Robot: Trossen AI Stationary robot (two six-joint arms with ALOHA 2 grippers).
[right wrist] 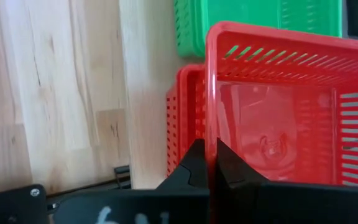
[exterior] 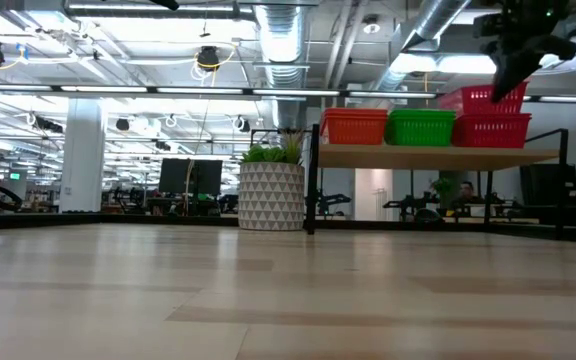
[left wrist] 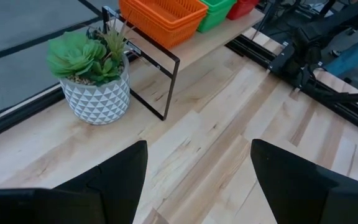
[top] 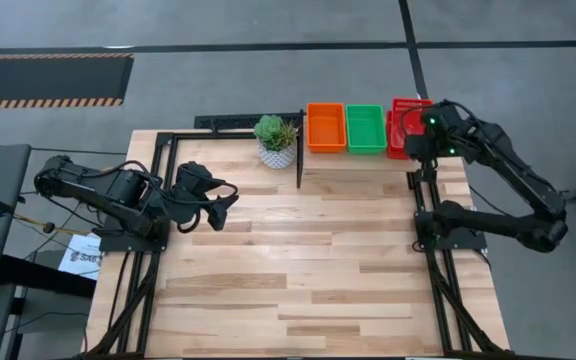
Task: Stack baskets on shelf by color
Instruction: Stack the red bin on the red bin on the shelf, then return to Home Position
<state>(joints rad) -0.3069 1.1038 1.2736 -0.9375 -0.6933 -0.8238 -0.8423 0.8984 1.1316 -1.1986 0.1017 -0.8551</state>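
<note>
The shelf [exterior: 438,156] stands at the table's far right and bears an orange basket stack [top: 326,127], a green one [top: 365,128] and a red one [exterior: 491,130]. My right gripper [right wrist: 211,165] is over the shelf's right end, shut on another red basket [exterior: 490,99] that it holds tilted just above the red stack [right wrist: 182,118]. My left gripper [left wrist: 197,180] hangs open and empty over the table's left part [top: 230,203], near the plant. My right gripper holds the red basket by one side wall [right wrist: 211,134], pinched with one finger outside [right wrist: 196,163] and one inside the basket. The basket is tilted above the red stack on the shelf; whether its low edge touches the stack, I cannot tell.
A succulent in a white patterned pot [top: 276,140] stands on the table just left of the shelf's black frame [left wrist: 166,81]. Black rails run along the table's left, right and far sides. Bare wooden planks fill the table's middle and near part [top: 298,280].
</note>
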